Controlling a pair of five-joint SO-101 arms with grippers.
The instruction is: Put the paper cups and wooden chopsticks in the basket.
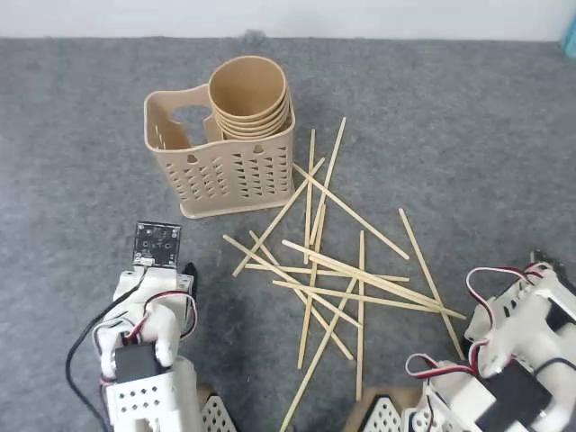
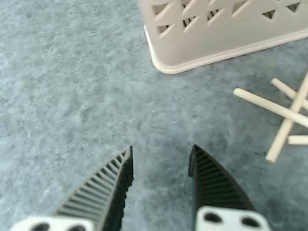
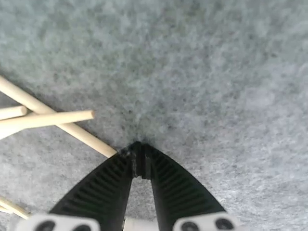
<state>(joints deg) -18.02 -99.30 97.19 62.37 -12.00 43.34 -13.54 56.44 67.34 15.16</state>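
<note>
Beige slotted plastic forms the basket (image 1: 225,177), which is seen in the high view standing upright on the grey felt-covered table (image 1: 81,135). A nested stack of brown paper cups (image 1: 249,90) is held upright in the basket's compartment on the side nearer the chopsticks, and its upper cups rise above the rim. The wooden chopsticks (image 1: 335,270) are scattered flat on the felt beside the basket, crossed over one another in a loose pile; a few ends lie close to the basket's wall.

The left gripper (image 2: 161,155) is held low over bare felt, its jaws spread apart with nothing between them. The basket's lower corner and several chopstick ends are seen beyond it. The right gripper (image 3: 139,147) is pressed together at its tips with nothing pinched. One chopstick's end lies just beside those tips; whether it is touched cannot be told.
</note>
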